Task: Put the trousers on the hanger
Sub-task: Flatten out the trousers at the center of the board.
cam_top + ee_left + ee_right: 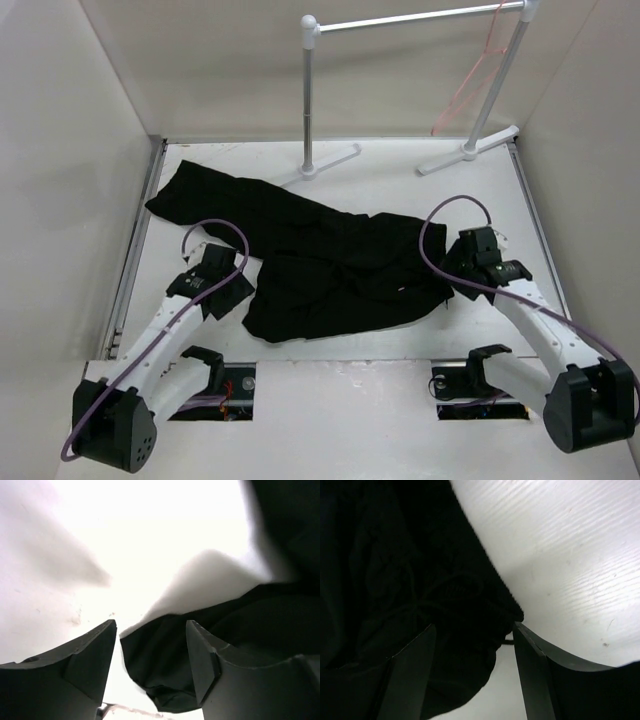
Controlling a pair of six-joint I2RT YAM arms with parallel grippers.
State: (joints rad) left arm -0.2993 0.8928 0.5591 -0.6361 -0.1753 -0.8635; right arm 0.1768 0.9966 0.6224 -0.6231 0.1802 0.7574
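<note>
Trousers [330, 262] lie far-left to near-right — left end effector [150, 626] and right end effector [472, 627] spread astride fabric.

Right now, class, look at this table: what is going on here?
Two robot arms are working at a pair of black trousers lying crumpled on the table. The left gripper is at the trousers' left edge and the right gripper at their right edge. Both have their jaws open, with cloth between them. The pink hanger hangs on the rack at the far side, and nothing is on it yet.
</note>
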